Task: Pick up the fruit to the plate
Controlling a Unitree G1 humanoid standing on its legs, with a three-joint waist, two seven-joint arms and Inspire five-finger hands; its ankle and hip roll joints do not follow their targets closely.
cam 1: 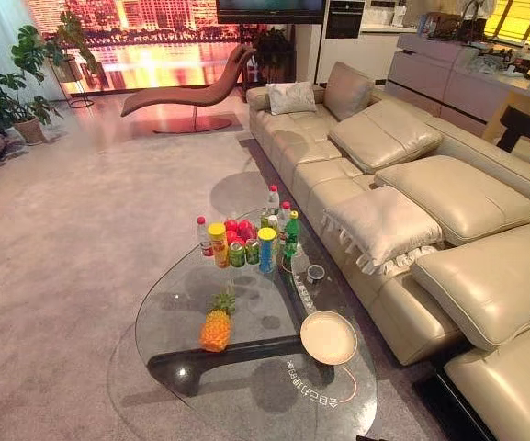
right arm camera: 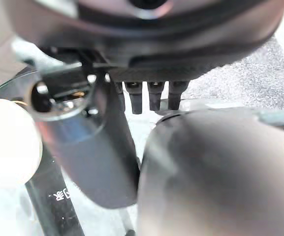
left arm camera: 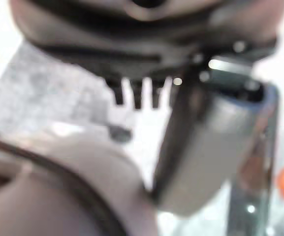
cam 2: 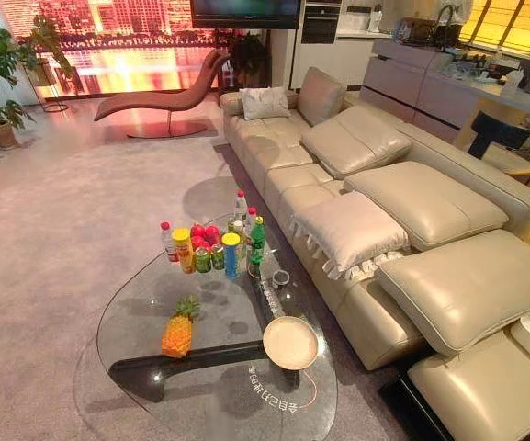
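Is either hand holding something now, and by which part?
Nothing is held. Left hand and right hand both show straight, empty fingers; the pineapple lies untouched on the glass table, apart from the plate.

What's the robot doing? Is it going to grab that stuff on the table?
It is meant to move fruit onto the plate, but nothing has been picked up yet. A pineapple lies on the glass table, apart from the empty plate. More red fruit sits among bottles at the far end. The left hand and right hand are both open and hold nothing.
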